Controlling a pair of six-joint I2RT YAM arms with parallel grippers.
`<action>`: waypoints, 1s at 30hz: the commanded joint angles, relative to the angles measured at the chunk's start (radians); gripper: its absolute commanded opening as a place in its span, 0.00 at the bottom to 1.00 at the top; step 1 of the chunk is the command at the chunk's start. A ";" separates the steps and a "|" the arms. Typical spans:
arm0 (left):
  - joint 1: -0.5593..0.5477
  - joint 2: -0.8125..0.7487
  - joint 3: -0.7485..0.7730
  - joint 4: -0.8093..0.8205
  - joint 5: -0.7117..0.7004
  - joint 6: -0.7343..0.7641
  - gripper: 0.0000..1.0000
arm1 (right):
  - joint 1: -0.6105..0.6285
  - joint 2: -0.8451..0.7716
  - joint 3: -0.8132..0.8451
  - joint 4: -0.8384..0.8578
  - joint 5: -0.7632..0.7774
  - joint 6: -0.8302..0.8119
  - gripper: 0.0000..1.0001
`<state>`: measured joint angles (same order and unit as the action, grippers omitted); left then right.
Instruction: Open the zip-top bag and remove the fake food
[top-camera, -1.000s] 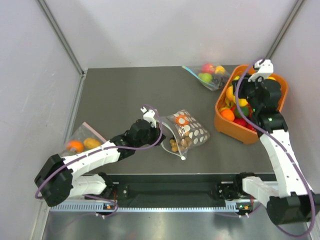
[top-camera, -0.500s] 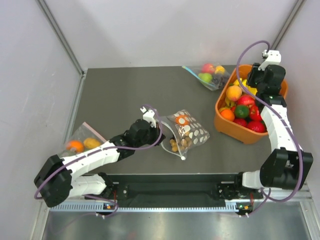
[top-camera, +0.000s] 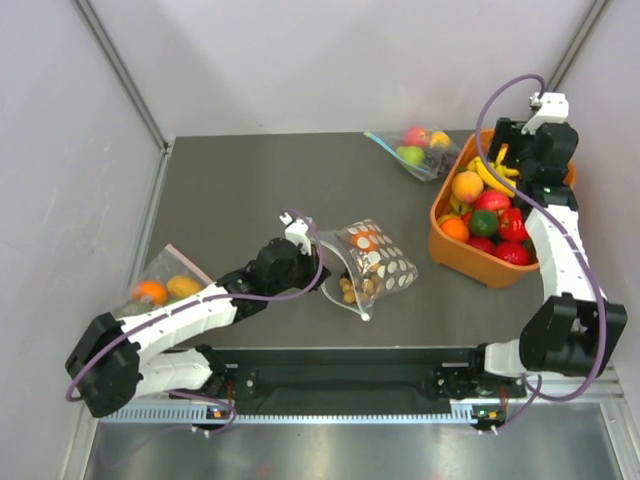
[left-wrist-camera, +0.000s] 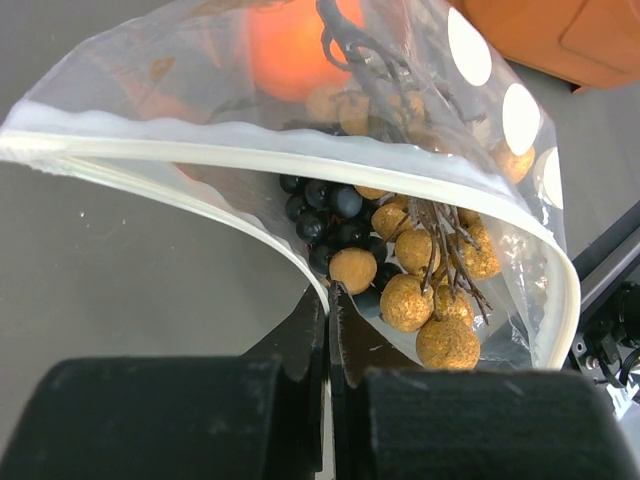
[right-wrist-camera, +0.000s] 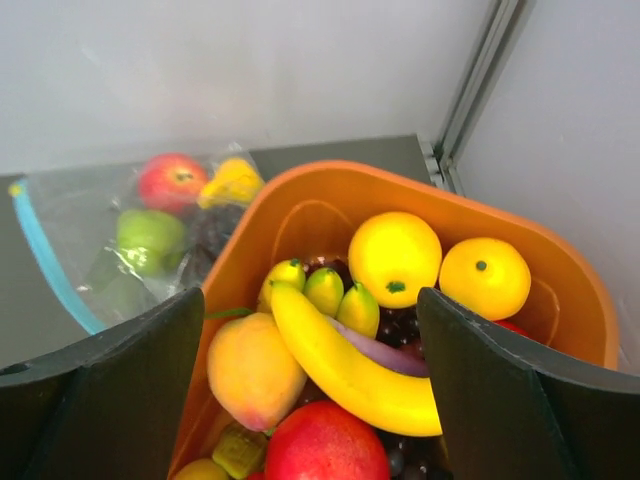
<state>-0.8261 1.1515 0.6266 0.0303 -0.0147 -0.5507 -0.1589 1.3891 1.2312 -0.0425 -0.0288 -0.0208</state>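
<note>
The polka-dotted zip-top bag (top-camera: 377, 260) (left-wrist-camera: 500, 110) lies mid-table with its mouth gaping toward my left gripper (top-camera: 312, 268) (left-wrist-camera: 329, 300), which is shut on the bag's near lip. Inside the bag I see an orange ball (left-wrist-camera: 295, 45), a tan-brown berry bunch (left-wrist-camera: 430, 300) and dark berries (left-wrist-camera: 330, 215). My right gripper (top-camera: 520, 148) (right-wrist-camera: 310, 300) hangs open and holds nothing above the orange bin (top-camera: 470, 262) (right-wrist-camera: 300, 205). A yellow banana (top-camera: 490, 177) (right-wrist-camera: 360, 370) lies loose on the fruit in that bin, below the jaws.
The bin at the right holds several other toy fruits. A clear bag with a blue strip (top-camera: 415, 150) (right-wrist-camera: 60, 270) holding fruit lies at the back. A pink-edged bag (top-camera: 165, 285) with fruit sits at the left table edge. Grey walls close in on three sides.
My right gripper has moved toward the bin's far right corner and opened; the banana now lies in the bin. The left gripper and the bag have stayed put.
</note>
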 joint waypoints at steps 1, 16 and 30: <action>-0.004 -0.032 0.012 0.028 0.010 0.011 0.00 | -0.011 -0.177 0.002 0.040 -0.045 0.048 0.87; -0.015 -0.022 0.062 0.046 0.052 0.011 0.00 | 0.455 -0.450 -0.051 -0.157 -0.333 0.182 0.83; -0.019 -0.026 0.136 0.057 0.065 0.014 0.00 | 1.010 -0.484 -0.219 -0.163 -0.405 0.300 0.79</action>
<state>-0.8398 1.1450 0.7055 0.0334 0.0383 -0.5495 0.7795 0.9173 1.0111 -0.2184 -0.4404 0.2516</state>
